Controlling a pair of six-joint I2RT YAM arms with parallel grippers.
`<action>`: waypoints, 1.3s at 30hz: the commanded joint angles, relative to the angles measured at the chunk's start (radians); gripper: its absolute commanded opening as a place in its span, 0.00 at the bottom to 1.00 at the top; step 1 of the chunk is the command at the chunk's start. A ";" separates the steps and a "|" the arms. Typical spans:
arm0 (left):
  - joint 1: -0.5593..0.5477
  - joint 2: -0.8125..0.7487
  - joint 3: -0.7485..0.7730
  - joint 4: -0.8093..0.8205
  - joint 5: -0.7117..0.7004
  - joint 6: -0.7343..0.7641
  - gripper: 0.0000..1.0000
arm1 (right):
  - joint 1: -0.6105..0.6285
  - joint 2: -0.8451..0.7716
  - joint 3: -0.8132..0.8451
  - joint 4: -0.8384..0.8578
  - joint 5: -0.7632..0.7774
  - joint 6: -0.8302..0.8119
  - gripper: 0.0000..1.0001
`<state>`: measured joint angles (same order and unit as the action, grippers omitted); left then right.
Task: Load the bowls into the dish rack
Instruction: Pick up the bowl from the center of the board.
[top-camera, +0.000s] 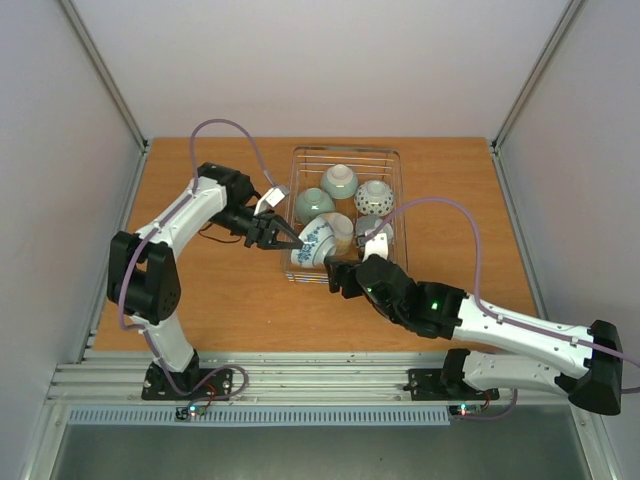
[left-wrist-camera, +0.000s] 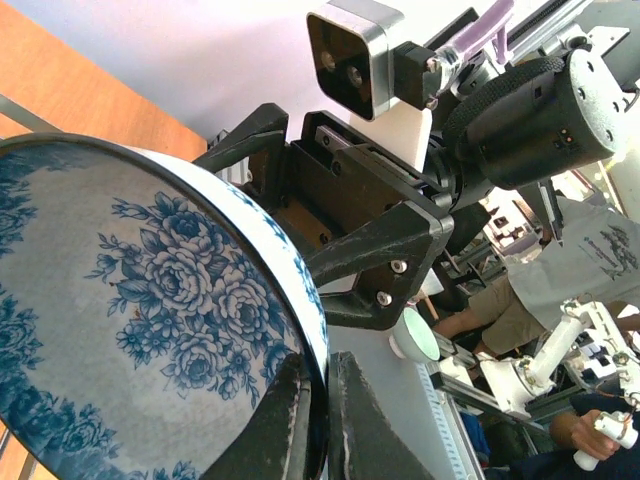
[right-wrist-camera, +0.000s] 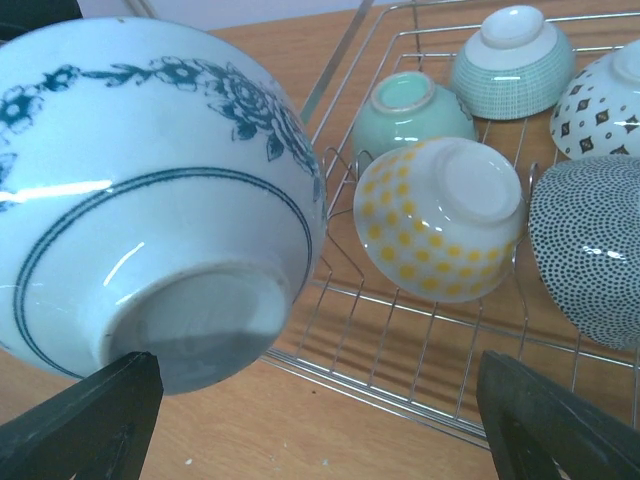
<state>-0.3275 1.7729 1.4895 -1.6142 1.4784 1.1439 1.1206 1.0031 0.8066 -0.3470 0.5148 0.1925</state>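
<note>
A white bowl with blue flowers (top-camera: 314, 243) hangs tilted on its side at the near left corner of the wire dish rack (top-camera: 346, 151). My left gripper (top-camera: 286, 238) is shut on its rim; in the left wrist view both fingers (left-wrist-camera: 365, 420) pinch the rim of this bowl (left-wrist-camera: 130, 300). My right gripper (top-camera: 340, 274) stands open just in front of the rack. In the right wrist view the floral bowl's foot (right-wrist-camera: 195, 325) is close above the left finger (right-wrist-camera: 85, 420), and nothing sits between the fingers. Several bowls lie upturned in the rack, among them a yellow-dotted one (right-wrist-camera: 440, 215) and a pale green one (right-wrist-camera: 408, 110).
Further bowls in the rack: a green gridded one (right-wrist-camera: 510, 55), a white one with dark diamonds (right-wrist-camera: 605, 100) and a finely dotted one (right-wrist-camera: 590, 255). The rack's front wires (right-wrist-camera: 420, 350) lie just beyond my right fingers. Wooden table (top-camera: 220, 300) surrounds the rack, with walls on three sides.
</note>
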 joint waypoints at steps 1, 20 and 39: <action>-0.001 -0.047 0.017 -0.187 0.067 0.057 0.00 | -0.037 -0.003 0.008 0.069 -0.067 -0.051 0.88; 0.000 -0.090 0.008 -0.187 0.056 0.062 0.00 | -0.749 0.072 0.195 0.050 -0.933 0.066 0.86; 0.015 -0.066 0.014 -0.186 0.078 0.060 0.00 | -0.753 0.005 -0.242 0.718 -1.344 0.474 0.86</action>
<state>-0.3233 1.7096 1.4891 -1.6306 1.4788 1.1679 0.3382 1.0760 0.5808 0.2489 -0.7883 0.6075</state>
